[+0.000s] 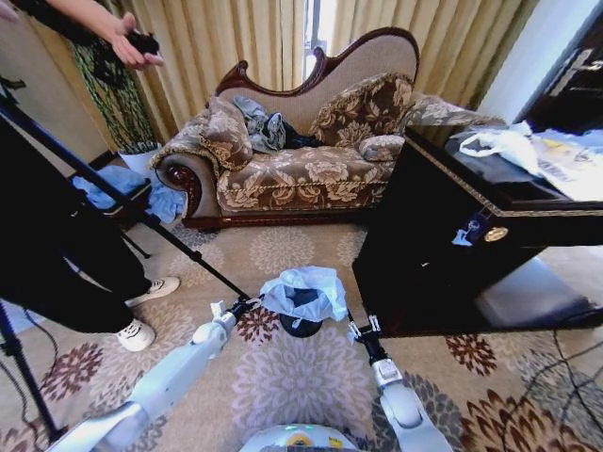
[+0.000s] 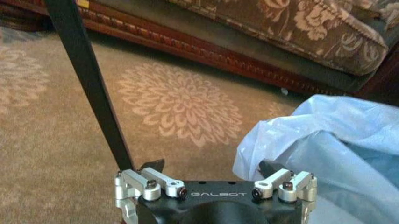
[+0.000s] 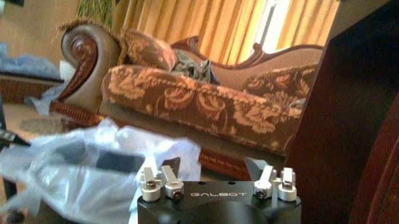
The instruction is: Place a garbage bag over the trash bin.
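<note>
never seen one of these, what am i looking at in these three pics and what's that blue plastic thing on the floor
This is a wheeled robot with two arms. The wide picture comes from a camera on its head, looking down at a patterned carpet. The other two come from cameras on its wrists, so the black part marked GALBOT at their lower edge is that arm's own end effector.

The pale blue plastic is a garbage bag draped over a small black trash bin standing on the carpet. The left end effector sits beside the bag on one side and the right end effector on the other. Both are open and hold nothing.

Behind stand a patterned sofa and a dark cabinet.
</note>
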Controlling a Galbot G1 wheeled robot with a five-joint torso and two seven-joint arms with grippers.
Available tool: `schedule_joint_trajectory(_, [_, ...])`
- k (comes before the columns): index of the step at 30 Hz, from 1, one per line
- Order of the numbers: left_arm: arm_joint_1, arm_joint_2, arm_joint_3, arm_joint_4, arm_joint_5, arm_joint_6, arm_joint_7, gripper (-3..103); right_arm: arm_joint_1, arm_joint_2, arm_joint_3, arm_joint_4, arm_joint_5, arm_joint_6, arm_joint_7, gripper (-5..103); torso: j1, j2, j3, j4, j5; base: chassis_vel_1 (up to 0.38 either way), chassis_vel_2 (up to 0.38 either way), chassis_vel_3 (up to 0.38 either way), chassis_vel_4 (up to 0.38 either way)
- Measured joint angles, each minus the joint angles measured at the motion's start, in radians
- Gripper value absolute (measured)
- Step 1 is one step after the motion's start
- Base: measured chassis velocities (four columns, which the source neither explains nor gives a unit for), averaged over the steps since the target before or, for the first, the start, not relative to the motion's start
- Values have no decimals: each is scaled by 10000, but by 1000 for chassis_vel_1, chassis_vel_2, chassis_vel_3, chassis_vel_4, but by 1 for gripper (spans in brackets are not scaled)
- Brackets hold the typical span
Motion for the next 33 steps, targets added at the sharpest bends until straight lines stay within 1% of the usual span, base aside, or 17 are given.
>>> schedule_joint_trajectory(1, [70, 97, -40, -192, -33, 11, -18, 100, -74, -58, 35, 177, 120, -35, -55, 72, 0, 0, 0, 0, -1, 0, 0, 0, 0])
schedule_joint_trajectory(3, [239, 347, -205, -748, -16, 26, -36, 100, -225, -247, 116, 619, 462, -122, -222, 83, 0, 0, 0, 0, 2, 0, 0, 0, 0])
schedule_joint_trajectory(4, [239, 347, -205, -748, -16, 26, -36, 100, -225, -247, 116, 619, 462, -122, -222, 83, 0, 0, 0, 0, 2, 0, 0, 0, 0])
schedule_joint_trajectory(7, [362, 742, -395, -1548, 413, -17, -37, 103, -356, -446, 329, 989, 779, -174, -398, 97, 0, 0, 1, 1, 0, 0, 0, 0, 0])
schedule_joint_trajectory(8, [362, 742, -395, -1548, 413, -17, -37, 103, -356, -446, 329, 989, 779, -174, -398, 97, 0, 0, 1, 1, 0, 0, 0, 0, 0])
schedule_joint_trajectory(11, [110, 1310, -364, -2485, 1779, -298, -30, 99, -499, -528, 611, 1247, 1010, -173, -485, 100, 0, 0, 1, 0, 3, 0, 0, 0, 0])
schedule_joint_trajectory(12, [110, 1310, -364, -2485, 1779, -298, -30, 99, -499, -528, 611, 1247, 1010, -173, -485, 100, 0, 0, 1, 0, 3, 0, 0, 0, 0])
schedule_joint_trajectory(14, [-412, 1637, 54, -2828, 3077, -630, 43, 96, -677, -515, 789, 1474, 1138, -171, -545, 100, 0, 0, 1, 0, 2, 0, 0, 0, 0])
schedule_joint_trajectory(15, [-412, 1637, 54, -2828, 3077, -630, 43, 96, -677, -515, 789, 1474, 1138, -171, -545, 100, 0, 0, 1, 0, 2, 0, 0, 0, 0])
schedule_joint_trajectory(17, [-1183, 1834, 994, -2918, 4152, -814, 103, 96, -918, -414, 974, 1694, 1286, -143, -644, 100, 0, 0, 0, 1, 5, 0, 0, 0, 0])
schedule_joint_trajectory(19, [-1496, 1864, 1465, -2911, 4416, -863, 113, 96, -1008, -383, 1020, 1746, 1341, -121, -684, 100, 0, 0, 0, 0, 5, 0, 0, 0, 0])
schedule_joint_trajectory(22, [-3084, 1744, 3552, -2325, 5192, -1020, 304, 95, -1439, -200, 1287, 1804, 1422, 127, -902, 100, 1, 0, 1, -2, 6, 0, 0, 0, 0])
schedule_joint_trajectory(23, [-3084, 1744, 3552, -2325, 5192, -1020, 304, 95, -1439, -200, 1287, 1804, 1422, 127, -902, 100, 1, 0, 1, -2, 6, 0, 0, 0, 0])
schedule_joint_trajectory(27, [-4768, 1084, 5235, -1011, 5363, -1236, 608, 94, -1816, 25, 1570, 1809, 1426, 354, -1009, 100, 2, 0, 1, -3, 5, 0, 0, 0, 0])
schedule_joint_trajectory(28, [-4768, 1084, 5235, -1011, 5363, -1236, 608, 94, -1816, 25, 1570, 1809, 1426, 354, -1009, 100, 2, 0, 1, -3, 5, 0, 0, 0, 0])
schedule_joint_trajectory(31, [-5829, 385, 6379, 50, 5322, -1535, 1132, 93, -1978, 152, 1791, 1793, 1413, 566, -1083, 100, 2, 0, 1, -2, 4, 0, 0, 0, 0])
schedule_joint_trajectory(33, [-5902, 332, 6479, 104, 5283, -1552, 1170, 93, -1995, 165, 1809, 1792, 1413, 581, -1088, 100, 2, 0, 2, -2, 6, 0, 0, 0, 0])
